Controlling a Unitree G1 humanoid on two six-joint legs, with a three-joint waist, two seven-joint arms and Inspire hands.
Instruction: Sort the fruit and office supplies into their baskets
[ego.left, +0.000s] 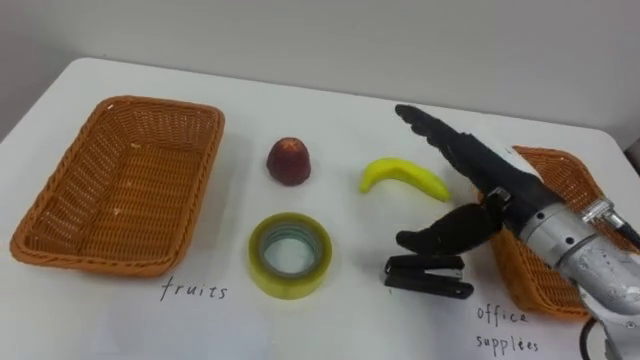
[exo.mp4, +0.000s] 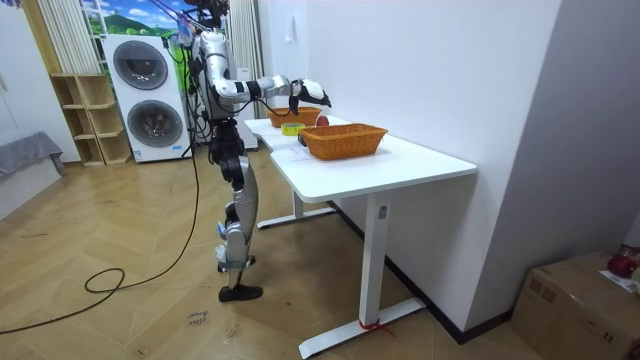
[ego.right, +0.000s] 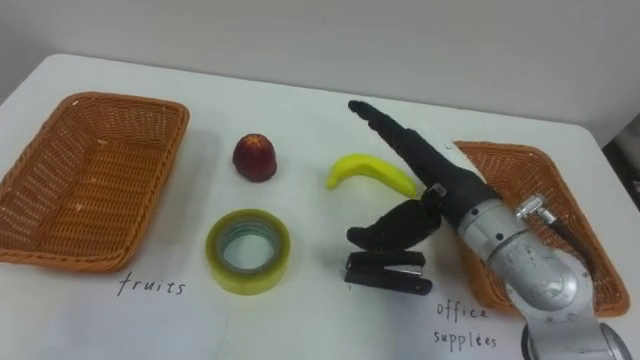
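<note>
left eye view, hand: right hand (ego.left: 482, 178) is spread wide and holds nothing, fingers straight out over the banana (ego.left: 402, 177), thumb hanging just above the stapler (ego.left: 428, 277)
left eye view, step: my guess is it's going for the banana, since the fingers reach right over it
left eye view, doing it well: come down lower, fingers on the far side and thumb on the near side across the narrow width, and close the fingers on the banana so it doesn't roll. Then lift enough to clear the rim before letting go
right eye view, fruit basket (ego.right: 90, 190): at the counter's (ego.right: 300, 320) left edge, nothing in it
right eye view, office basket: at the right edge, the arm covers part of it, and the part I can see looks empty
right eye view, loose stuff: red fruit (ego.right: 256, 157) and banana around the middle, tape (ego.right: 248, 250) and stapler nearer the front edge, all apart from each other, nothing sorted yet
room view, robot: stands upright at the counter's edge, one arm reached out over it, hand above the things
</note>
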